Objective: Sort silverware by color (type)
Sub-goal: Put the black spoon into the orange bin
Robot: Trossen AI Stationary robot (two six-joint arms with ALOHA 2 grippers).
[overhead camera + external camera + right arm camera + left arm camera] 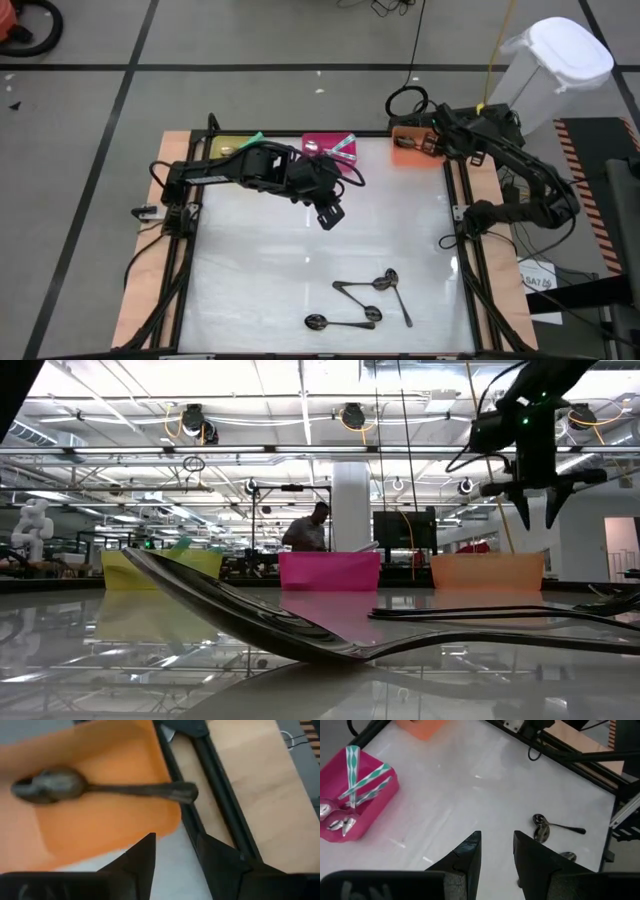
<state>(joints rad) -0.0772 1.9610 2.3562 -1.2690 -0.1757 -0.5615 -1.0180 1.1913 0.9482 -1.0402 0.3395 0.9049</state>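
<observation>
Right tool (175, 852) (fingers parted, empty) hovers over smooth orange plastic bin (95, 827) holding two dark spoons (100, 787).

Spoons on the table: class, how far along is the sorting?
Done: teal-handled spoons lie in the pink bin, and two dark spoons lie in the orange bin. In hand: nothing; the right gripper hovers open over that bin. Left: about four dark spoons on the table.
</observation>
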